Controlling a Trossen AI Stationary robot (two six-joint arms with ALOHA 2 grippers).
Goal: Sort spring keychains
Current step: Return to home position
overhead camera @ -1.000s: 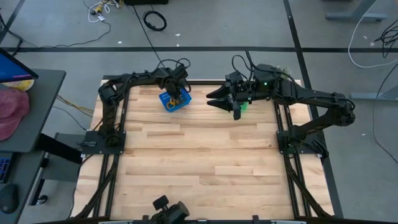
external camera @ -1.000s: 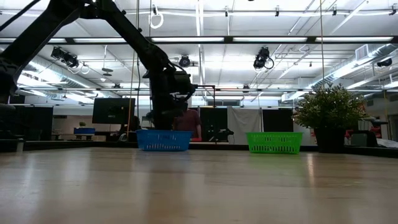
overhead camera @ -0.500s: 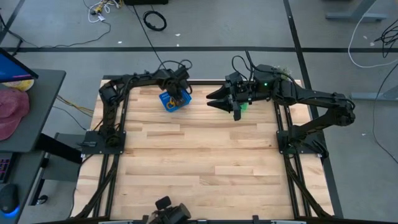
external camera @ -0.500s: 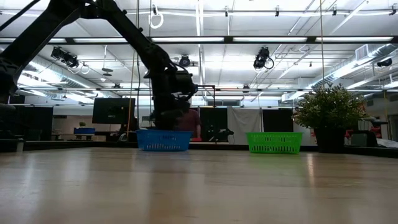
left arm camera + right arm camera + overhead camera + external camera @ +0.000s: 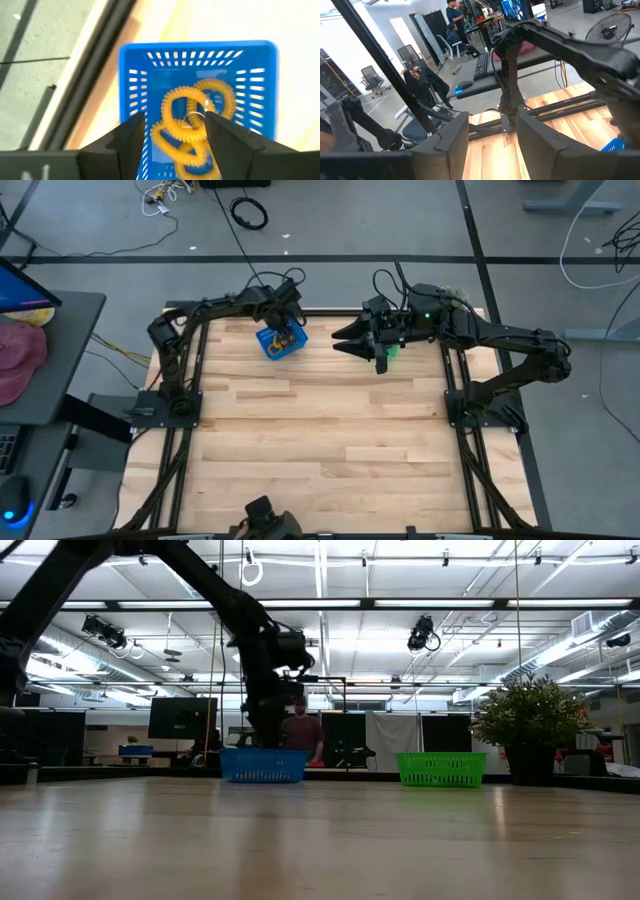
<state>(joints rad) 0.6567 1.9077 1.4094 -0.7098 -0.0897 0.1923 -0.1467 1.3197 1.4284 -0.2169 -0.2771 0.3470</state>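
I am looking past the left pincer (image 5: 174, 118), which is hanging open and empty right above the blue basket (image 5: 197, 46), its two dark fingers spread either side of the coils below. The spring keychains (image 5: 187, 107) in view are lying inside that basket. They are yellow-orange plastic coils bent into loops and tangled over one another, with a small metal ring (image 5: 192, 118) glinting among them. The basket is a rectangular tub of glossy plastic with slotted walls, sitting at the far edge of the counter (image 5: 320, 430), which is pale, smooth wood planking. I am seeing no loose keychain on the planks.

The right pincer (image 5: 343, 341) is reaching toward the middle of that far edge, fingers parted and holding nothing. The green basket (image 5: 440, 769) is standing well apart from the blue one. The right arm is covering most of it from above, so I cannot tell what is lying in it.

I am judging the sorting done and the step in hand to be taking both arms home. I am planning to lift the left pincer straight up until its fingertips are clearing the rim, keeping the fingers apart, because a light, springy coil could hook on and ride out. Only then am I folding each arm back along its own side, keeping them apart.
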